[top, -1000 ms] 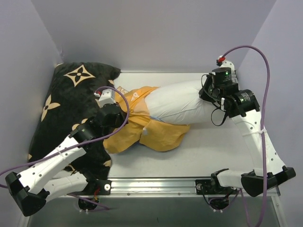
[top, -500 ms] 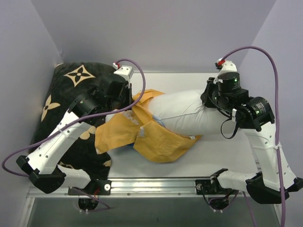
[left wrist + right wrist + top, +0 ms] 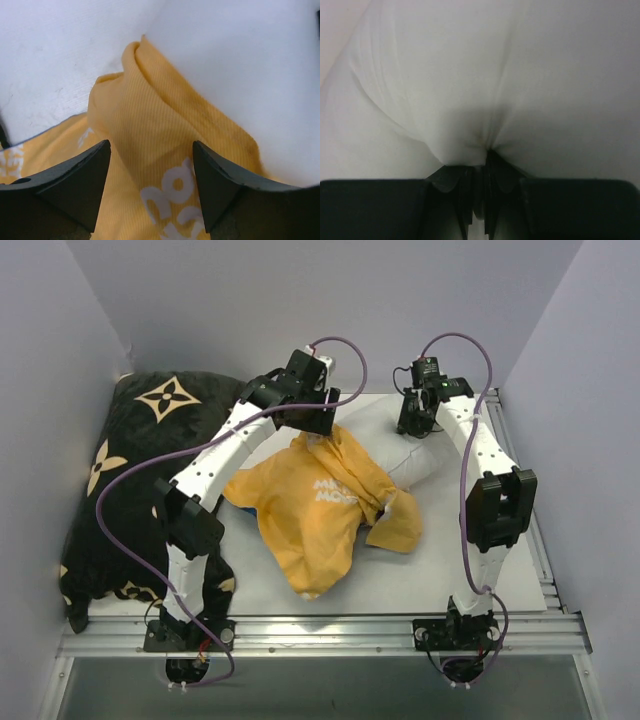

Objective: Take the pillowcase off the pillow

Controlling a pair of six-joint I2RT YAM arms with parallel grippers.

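A white worktop (image 3: 470,570) sits between pale lilac walls (image 3: 300,300), with a black cushion (image 3: 130,460) at its left. The orange pillowcase (image 3: 320,505) lies heaped mid-worktop, hiding most of the pillow (image 3: 420,462). The left gripper (image 3: 150,150) has its jaws wide apart over the pillowcase; the right gripper (image 3: 479,165) has its jaws pinched on a pillow fold.

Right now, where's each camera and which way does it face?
Top external: above and behind, looking down on table; left arm, right arm show.
Left wrist: left arm, facing the pillowcase past its open left pincer.
Right wrist: right arm, facing the pillow pinched in the right pincer.
Shared: top and left wrist show the pillowcase's lettering.
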